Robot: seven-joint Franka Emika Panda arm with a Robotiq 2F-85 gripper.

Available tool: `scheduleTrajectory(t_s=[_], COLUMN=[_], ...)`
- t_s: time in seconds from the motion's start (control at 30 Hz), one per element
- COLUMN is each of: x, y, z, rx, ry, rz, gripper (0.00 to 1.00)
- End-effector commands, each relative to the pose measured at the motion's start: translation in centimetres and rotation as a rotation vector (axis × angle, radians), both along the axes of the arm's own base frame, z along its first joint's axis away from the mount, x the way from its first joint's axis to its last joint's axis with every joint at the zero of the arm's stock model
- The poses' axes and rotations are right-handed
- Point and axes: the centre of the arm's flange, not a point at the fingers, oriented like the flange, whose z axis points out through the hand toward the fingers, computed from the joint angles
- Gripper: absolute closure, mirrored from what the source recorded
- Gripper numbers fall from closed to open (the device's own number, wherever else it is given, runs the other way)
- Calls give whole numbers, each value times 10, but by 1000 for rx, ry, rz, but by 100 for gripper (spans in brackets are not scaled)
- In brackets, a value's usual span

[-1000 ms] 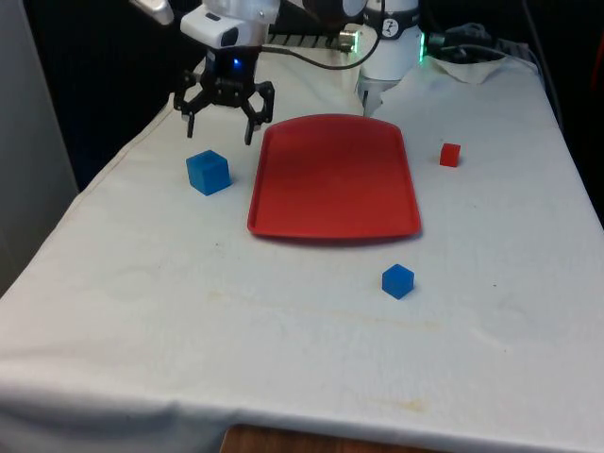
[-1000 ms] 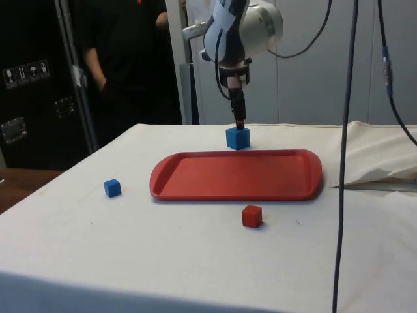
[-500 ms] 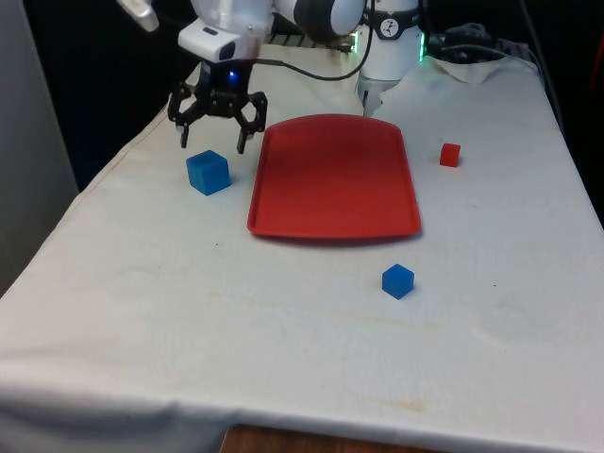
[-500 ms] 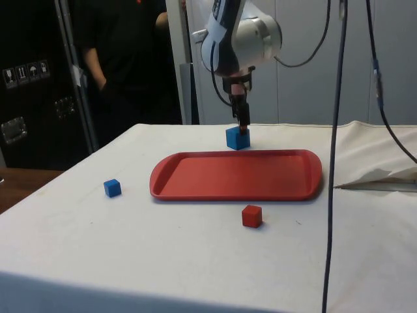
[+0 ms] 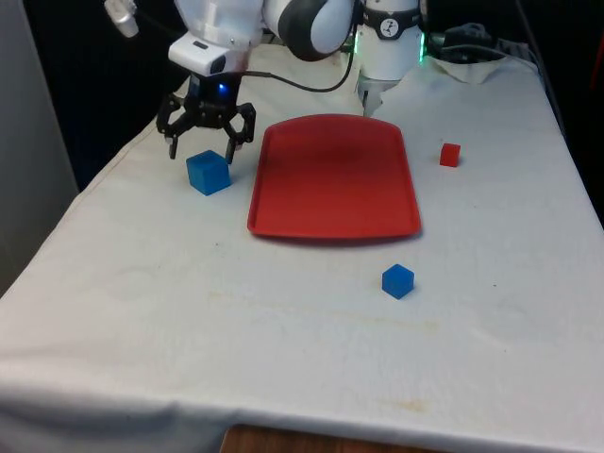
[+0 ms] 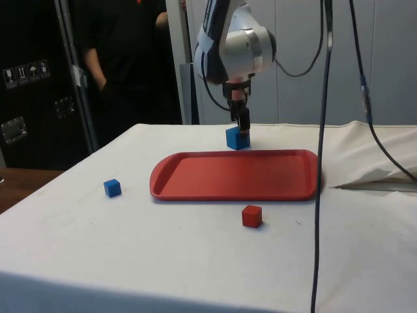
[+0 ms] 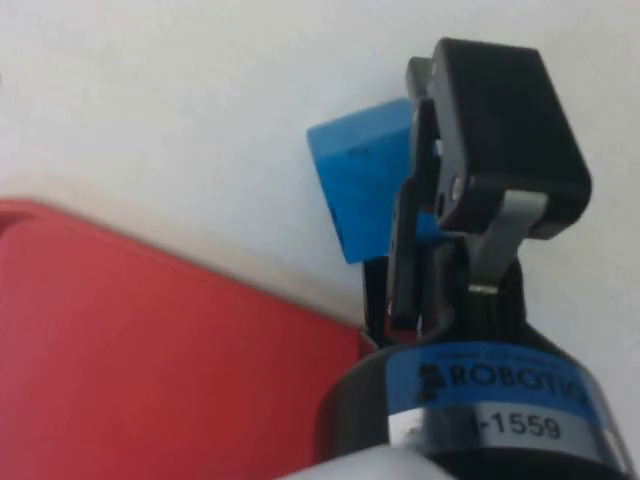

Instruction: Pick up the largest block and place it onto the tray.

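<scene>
The large blue block [image 5: 209,173] sits on the white-clothed table [image 5: 283,321] near its far corner at the front view's left, just beside the red tray's [image 5: 332,179] long edge and not yet lifted. The gripper [image 5: 200,154], which a second ago hung higher and nearer the tray, has come down and across, its fingers spread wide and empty, one to each side of the block's far edge; the pickup looks about to begin. A small blue block [image 5: 397,280] lies off the tray's near edge, a small red block [image 5: 450,155] off its other long edge. The gripper's label partly reads "ROBOTIQ" and "-1559".
</scene>
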Motion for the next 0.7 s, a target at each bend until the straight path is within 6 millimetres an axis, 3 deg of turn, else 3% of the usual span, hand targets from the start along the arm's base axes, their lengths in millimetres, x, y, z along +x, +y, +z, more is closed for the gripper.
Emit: scheduleTrajectory(t_s=[0.0, 0.5, 0.57, 0.6, 0.67], x=[5, 12, 12, 12, 11], y=[-1, -6, -6, -6, -6], z=[-2, -13, -13, -13, -14], rx=[6, 2, 2, 1, 2], ry=[-18, 5, 6, 8, 10], rz=[14, 4, 4, 3, 1], gripper=[0, 3, 22, 45, 67])
